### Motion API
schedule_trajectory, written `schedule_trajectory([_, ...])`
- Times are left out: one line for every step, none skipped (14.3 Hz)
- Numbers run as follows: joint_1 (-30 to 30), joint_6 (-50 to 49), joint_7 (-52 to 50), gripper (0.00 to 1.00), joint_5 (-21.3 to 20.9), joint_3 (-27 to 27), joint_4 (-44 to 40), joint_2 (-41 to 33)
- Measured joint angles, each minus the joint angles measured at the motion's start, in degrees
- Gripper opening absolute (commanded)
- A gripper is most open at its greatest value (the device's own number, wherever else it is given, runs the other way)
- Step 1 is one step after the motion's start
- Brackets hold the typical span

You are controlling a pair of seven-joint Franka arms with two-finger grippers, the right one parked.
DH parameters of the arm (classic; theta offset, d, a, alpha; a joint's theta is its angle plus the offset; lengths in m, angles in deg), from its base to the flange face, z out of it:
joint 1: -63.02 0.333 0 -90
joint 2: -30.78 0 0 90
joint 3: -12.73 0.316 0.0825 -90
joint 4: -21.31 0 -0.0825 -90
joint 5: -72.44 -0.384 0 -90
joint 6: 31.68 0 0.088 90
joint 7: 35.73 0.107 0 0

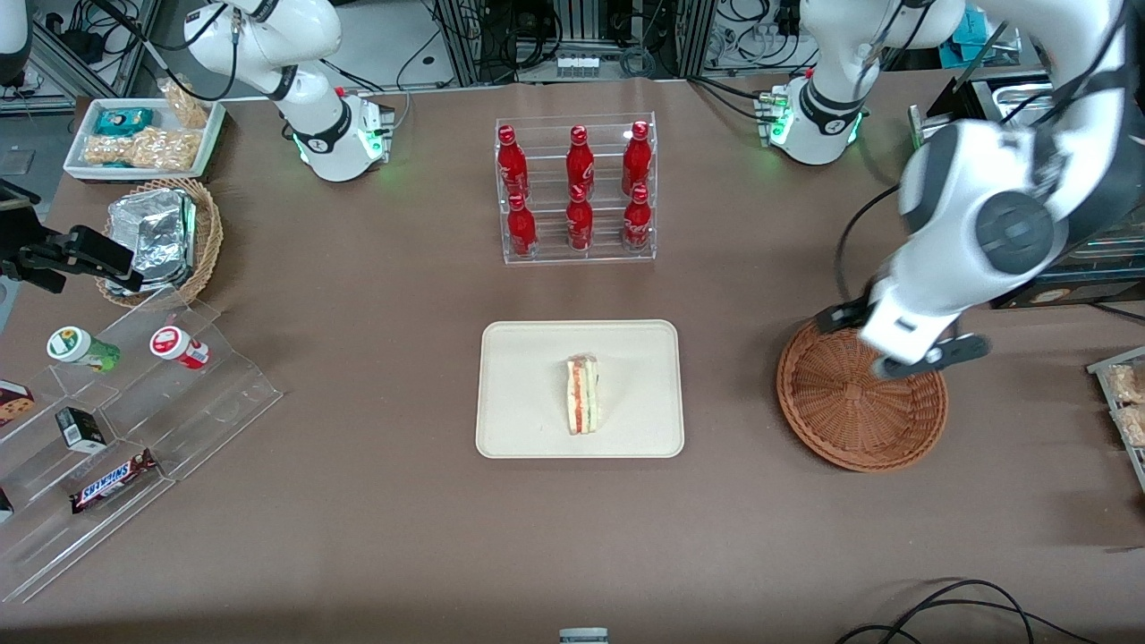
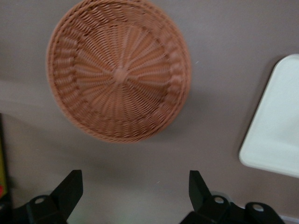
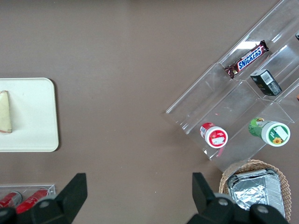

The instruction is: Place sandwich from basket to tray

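The sandwich (image 1: 583,394), a white-bread wedge with red and green layers, lies on the cream tray (image 1: 523,376) in the middle of the table; the right wrist view shows its edge (image 3: 4,112) on the tray (image 3: 32,116). The reddish-brown wicker basket (image 1: 850,411) stands toward the working arm's end of the table with nothing in it. My left gripper (image 1: 926,356) hangs above the basket's rim. In the left wrist view the gripper (image 2: 135,179) is open with nothing between its fingers, the basket (image 2: 119,70) and a corner of the tray (image 2: 275,126) below it.
A clear rack of red bottles (image 1: 577,188) stands farther from the front camera than the tray. Toward the parked arm's end are a stepped acrylic shelf (image 1: 134,420) with snacks, a tan basket of foil packets (image 1: 161,237) and a white snack tray (image 1: 143,134). Snack packets (image 1: 1127,402) lie at the working arm's edge.
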Motion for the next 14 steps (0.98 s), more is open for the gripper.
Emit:
schedule_trajectory([1.69,-1.90,3.34,1.00,0.00,0.00,1.20,-2.15])
schedule_trajectory([3.15,-3.73,6.16,1.00,0.00,0.01,1.72,-3.92])
schedule_trajectory([4.47,-5.23,8.78,1.00,0.00,0.03,1.86,-5.48])
schedule_trajectory([5.75,-6.19,11.22,1.00,0.00,0.03,1.86,-6.82])
schedule_trajectory([7.10,-6.99,13.75,1.00,0.00,0.03,1.81,-7.90])
schedule_trajectory([8.34,-7.57,16.25,1.00,0.00,0.03,1.55,-8.61])
schedule_trajectory([9.33,-7.90,18.26,1.00,0.00,0.00,1.00,-9.00])
schedule_trajectory([10.00,-7.93,19.47,1.00,0.00,-0.01,0.16,-9.10])
schedule_trajectory([10.40,-7.93,20.40,1.00,0.00,-0.07,-0.97,-9.03])
schedule_trajectory([10.62,-7.92,21.01,1.00,0.01,-0.20,-2.37,-8.77])
schedule_trajectory([10.91,-7.91,21.30,1.00,0.01,-0.62,-4.08,-8.23])
schedule_trajectory([11.34,-7.90,21.40,1.00,0.01,-1.29,-6.04,-7.39])
schedule_trajectory([11.72,-7.90,21.43,1.00,0.01,-1.88,-7.85,-6.47])
schedule_trajectory([11.89,-7.87,21.49,1.00,0.00,-2.19,-9.16,-5.61])
